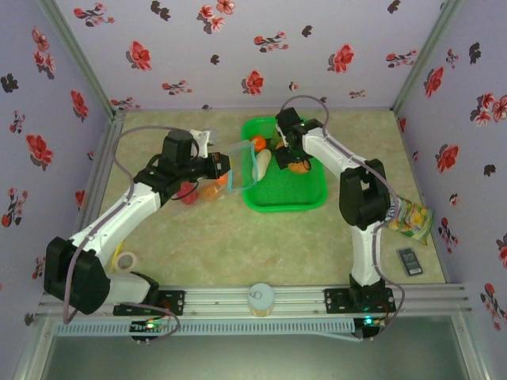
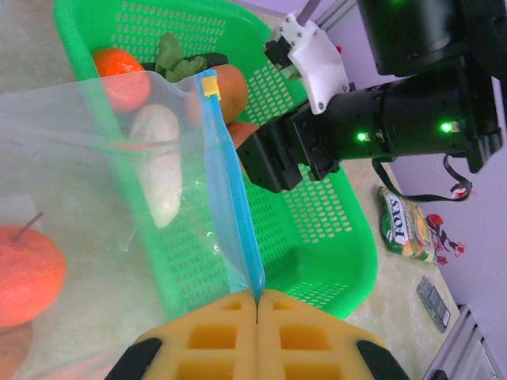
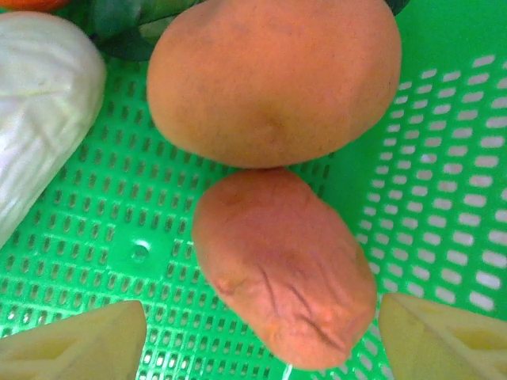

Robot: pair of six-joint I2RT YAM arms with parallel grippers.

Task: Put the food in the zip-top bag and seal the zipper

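The clear zip-top bag (image 1: pixel 226 180) hangs left of the green basket (image 1: pixel 305 198). My left gripper (image 2: pixel 257 299) is shut on the lower end of its light-blue zipper (image 2: pixel 234 198). Inside the bag lie a red tomato (image 2: pixel 28 273) and an orange piece (image 1: pixel 212 190). My right gripper (image 3: pixel 261 332) is down in the basket, open, with a fingertip on either side of a small brown-orange potato-like lump (image 3: pixel 285 265), neither touching it. A bigger lump (image 3: pixel 273 79) lies just beyond it, beside a white elongated piece (image 3: pixel 40 103). An orange (image 2: pixel 119 71) sits at the basket's far end.
A yellow-green snack packet (image 1: pixel 412 220) and a small black device (image 1: pixel 409 260) lie right of the right arm. A tape roll (image 1: pixel 124 260) sits near the left arm's base, and a white cap (image 1: pixel 261 297) stands on the front rail. Flowered walls enclose three sides.
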